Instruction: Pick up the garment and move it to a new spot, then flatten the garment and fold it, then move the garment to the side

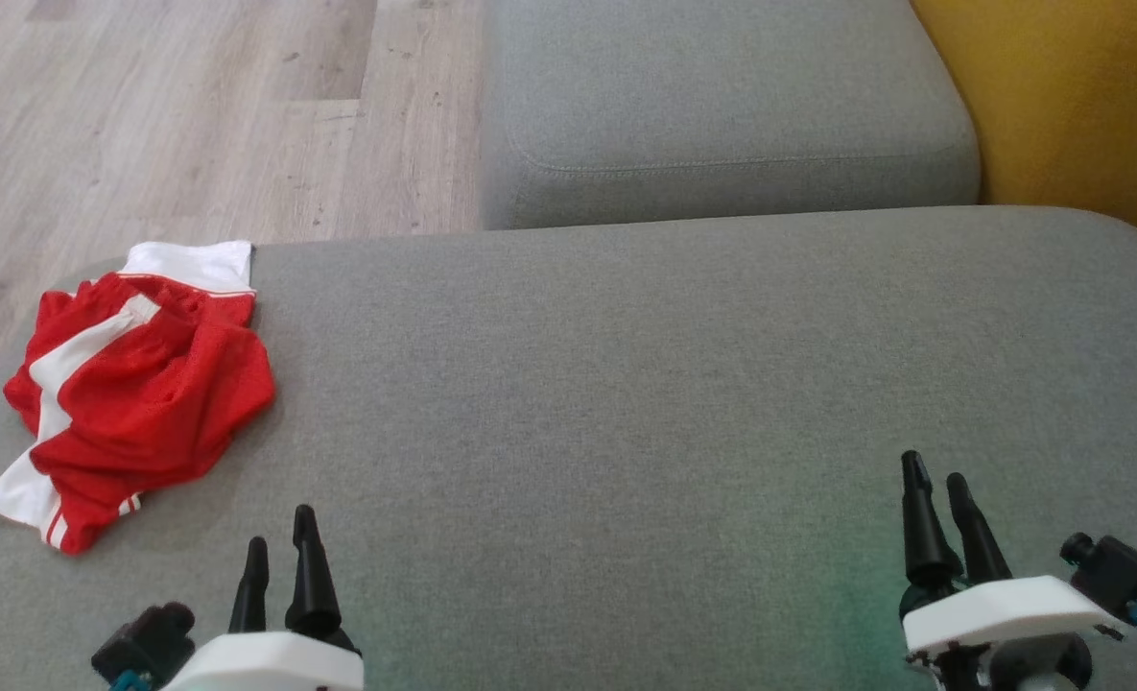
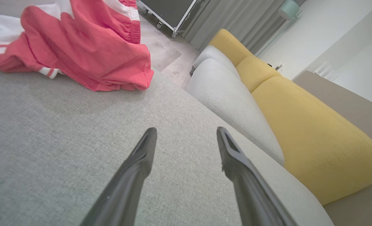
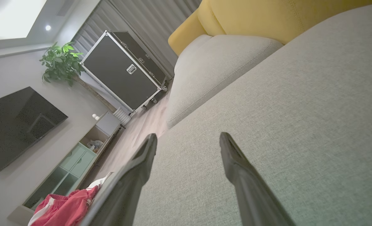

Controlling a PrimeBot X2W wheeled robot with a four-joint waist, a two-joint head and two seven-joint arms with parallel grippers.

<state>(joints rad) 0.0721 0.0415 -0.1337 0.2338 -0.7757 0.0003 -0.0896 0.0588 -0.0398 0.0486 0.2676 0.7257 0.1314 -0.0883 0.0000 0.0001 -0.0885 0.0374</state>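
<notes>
Floor (image 1: pixel 146 115): pale wood planks are recorded at the upper left of the head view, beyond the seat edge.
Garment (image 1: pixel 136 384): red shorts with white panels and stripes are seen crumpled at the far left end of the grey seat cushion (image 1: pixel 626 384). One white edge lies at the cushion's border beside the floor.
Garment vs left hand (image 1: pixel 280 528): the garment is found ahead of the hand and to its left, near but not touching. A strip of bare cushion is seen between them. In the left wrist view the garment is noted at the upper left, past the fingertips.
Left hand state: the two fingers are held apart, with grey fabric visible through the gap. Contact with the cushion cannot be told.
Second cushion (image 1: pixel 722 106): a smaller grey cushion is seen behind the seat, at top centre of the head view.
Right hand (image 1: pixel 934 470): it is recorded at the lower right, over bare cushion. The fingers are held apart, as seen in the right wrist view.
Garment vs right hand: they are well apart, with the whole width of the seat between them. In the right wrist view the garment is seen at the lower left corner.
Yellow backrest (image 1: pixel 1086 96): it is noted at the upper right.
Black case (image 3: pixel 123 72): it is seen on the floor in the right wrist view.
</notes>
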